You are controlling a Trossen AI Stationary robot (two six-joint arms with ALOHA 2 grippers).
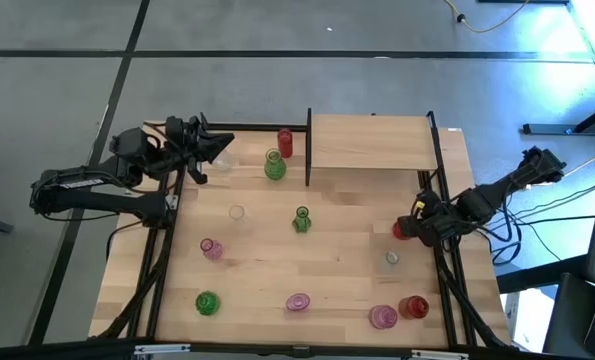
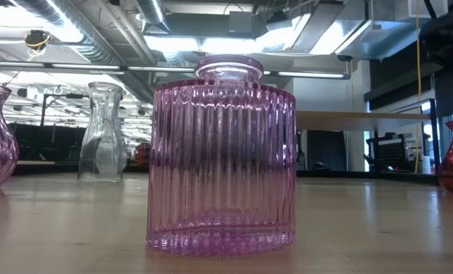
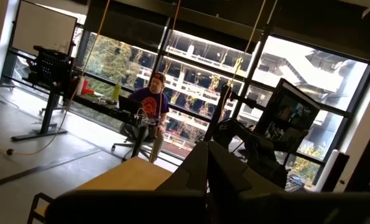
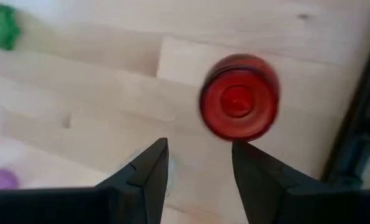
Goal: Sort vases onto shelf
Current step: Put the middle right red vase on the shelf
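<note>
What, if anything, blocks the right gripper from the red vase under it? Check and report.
Nothing visible does. In the right wrist view the right gripper has its fingers apart above the red vase, with only bare tabletop between them. The high view shows no other vase touching it near the table's right edge.

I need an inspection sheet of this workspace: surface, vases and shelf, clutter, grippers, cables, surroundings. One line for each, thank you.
Surface: light-wood tabletop, flat, vases scattered over it.
Job's things: shelf at the table's far edge, board bare; red vase standing by the right gripper; pink ribbed vase upright close to the low camera; green vase left of the shelf.
Clutter: nothing seen.
Grippers: left gripper shut, raised at the far left corner, empty; right gripper open, above the red vase, not touching.
Cables: yellow cable on the floor.
Surroundings: seated person at a desk, large windows.
</note>
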